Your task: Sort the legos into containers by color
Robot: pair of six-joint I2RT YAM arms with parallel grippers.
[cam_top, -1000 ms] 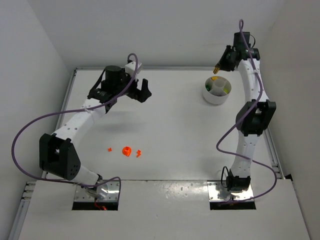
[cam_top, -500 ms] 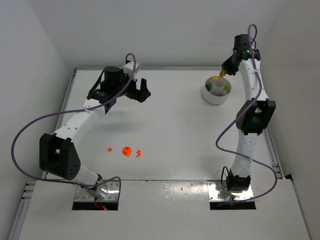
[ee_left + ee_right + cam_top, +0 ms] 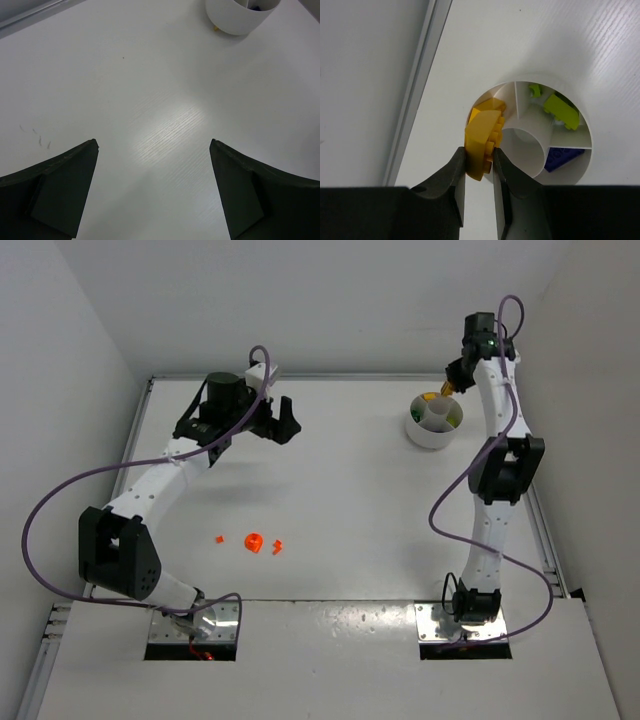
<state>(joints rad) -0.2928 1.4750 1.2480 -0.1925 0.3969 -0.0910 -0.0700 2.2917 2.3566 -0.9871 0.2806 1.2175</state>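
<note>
The table [image 3: 350,490] carries a white dish [image 3: 430,438] and three orange-red bricks [image 3: 254,542].

Robot lab cell: white table [image 3: 350,500], plain white walls [image 3: 300,300].

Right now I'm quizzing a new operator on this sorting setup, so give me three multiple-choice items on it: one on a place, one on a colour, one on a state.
1. Where do the loose orange pieces lie?
A. in the dish
B. on the table, near left
C. off the table

2. What colour is the brick in the right pincer?
A. yellow
B. green
C. blue

3. How is the left pincer?
A. shut on a brick
B. shut, empty
C. open, empty

Answers: 1 B, they sit on bare table far from the dish; 2 A, the right wrist view shows it yellow; 3 C, its jaws stand wide apart with nothing between.
</note>
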